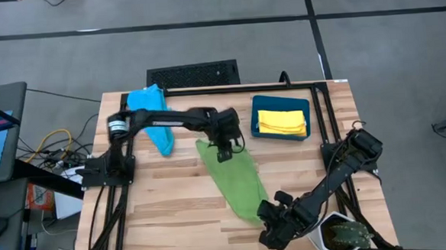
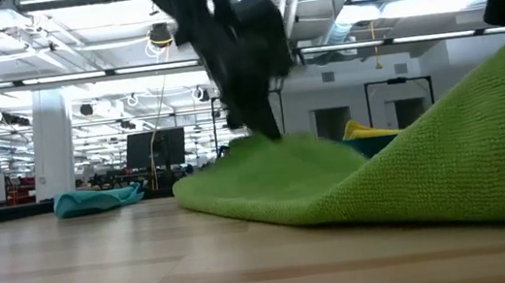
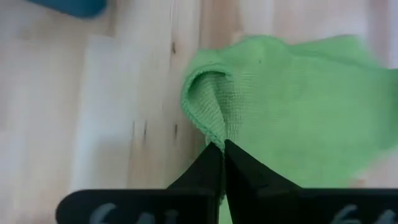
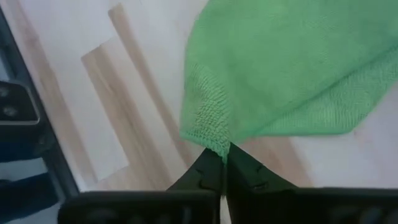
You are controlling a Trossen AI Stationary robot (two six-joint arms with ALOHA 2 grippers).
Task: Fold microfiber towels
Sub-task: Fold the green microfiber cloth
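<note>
Green towel [image 1: 237,182] lies mid-frame, left gripper [image 1: 226,149] pinches its top corner shut & right gripper [image 1: 267,212] pinches the bottom corner, so it may slip out bc each grip is tiny.

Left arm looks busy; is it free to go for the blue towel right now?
Probably not yet: the left end effector is shut on the green towel. The blue towel lies partly under that arm, so letting go would free it.

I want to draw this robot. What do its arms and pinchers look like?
Both arms are black and jointed. The left arm has a silver ring near its base. Each ends in two dark pointed fingers: the left gripper and right gripper look alike. Pale lettering marks the bar behind the fingers.
</note>
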